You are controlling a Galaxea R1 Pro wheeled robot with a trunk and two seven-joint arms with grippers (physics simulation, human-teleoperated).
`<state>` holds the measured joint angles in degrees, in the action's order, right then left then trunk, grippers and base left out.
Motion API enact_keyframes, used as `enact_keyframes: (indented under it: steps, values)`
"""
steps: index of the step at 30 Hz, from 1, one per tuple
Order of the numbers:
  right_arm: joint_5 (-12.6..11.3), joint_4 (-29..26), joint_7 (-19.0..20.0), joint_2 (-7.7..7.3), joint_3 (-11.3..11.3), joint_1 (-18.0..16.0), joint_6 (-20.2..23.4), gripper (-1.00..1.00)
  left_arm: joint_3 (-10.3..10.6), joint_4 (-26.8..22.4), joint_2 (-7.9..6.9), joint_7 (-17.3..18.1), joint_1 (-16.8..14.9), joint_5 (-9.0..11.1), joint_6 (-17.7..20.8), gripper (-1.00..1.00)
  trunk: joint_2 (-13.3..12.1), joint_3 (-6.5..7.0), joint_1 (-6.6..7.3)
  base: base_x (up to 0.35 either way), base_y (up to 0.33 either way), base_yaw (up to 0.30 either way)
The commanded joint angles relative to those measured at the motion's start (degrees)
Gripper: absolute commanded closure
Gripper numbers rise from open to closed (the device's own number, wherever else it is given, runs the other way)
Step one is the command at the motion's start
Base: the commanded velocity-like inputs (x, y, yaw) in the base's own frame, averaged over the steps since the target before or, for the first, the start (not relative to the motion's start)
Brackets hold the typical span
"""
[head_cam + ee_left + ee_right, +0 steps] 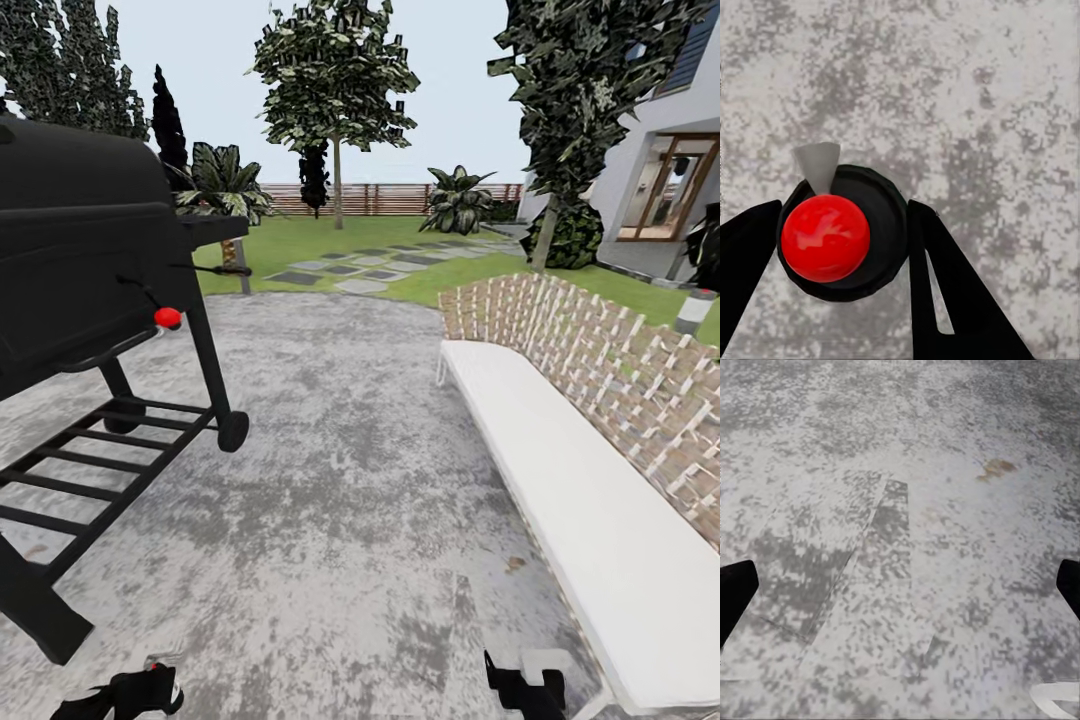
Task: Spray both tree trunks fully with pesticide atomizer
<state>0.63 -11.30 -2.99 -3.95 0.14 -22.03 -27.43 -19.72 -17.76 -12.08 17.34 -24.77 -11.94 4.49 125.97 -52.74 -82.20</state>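
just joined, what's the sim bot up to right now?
The left hand has its fingers on either side of the pesticide atomizer, a dark bottle with a red top, over the grey concrete floor. The right hand is open above bare paving. A black grill and a white bench flank the robot; one tree stands ahead on the lawn.

1. Floor [360, 480]: speckled grey concrete, mottled light and dark.
2. Atomizer [844, 234]: near-black body, glossy red top.
3. Left gripper [844, 277]: black fingers.
4. Grill [80, 270]: black all over, with one red knob [167, 318].
5. Bench [600, 470]: white seat, back woven in tan and white.
6. Lawn [300, 240]: green, crossed by grey and white slabs [360, 268].
7. Fence [380, 198]: brown horizontal slats.
8. Tree [337, 90]: dark green crown, pale grey-brown trunk.
9. Right gripper [900, 585]: black fingertips.
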Motion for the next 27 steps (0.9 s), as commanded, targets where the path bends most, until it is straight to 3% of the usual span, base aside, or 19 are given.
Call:
enact_keyframes:
  steps: [1, 11, 21, 27]
  values:
    - [0.07, 0.04, -0.18, 0.0, 0.04, -0.03, -0.17, -1.0, -0.5, -0.11, 0.04, 0.42, 0.0, -0.4, 0.35, 1.0, 0.02, -0.05, -0.02, 0.333, 0.104, 0.0]
    - [0.06, 0.05, -0.17, 0.0, 0.04, -0.03, -0.17, -1.0, -0.43, 0.95, 0.13, 0.41, 0.07, -0.61, 0.34, 1.0, 0.02, -0.05, -0.02, 0.336, 0.057, -0.014]
    - [0.07, 0.05, -0.24, 0.0, 0.04, -0.03, -0.17, -1.0, -0.49, 1.06, 0.11, 0.41, 0.07, -0.63, 0.34, 1.0, 0.02, -0.05, -0.02, 0.339, 0.001, -0.248]
    - [0.07, 0.05, -0.19, 0.0, 0.04, 0.01, -0.17, -1.0, -0.5, 1.07, 0.05, 0.41, 0.07, -0.58, 0.34, 1.0, 0.02, -0.05, -0.02, 0.339, 0.0, -0.069]
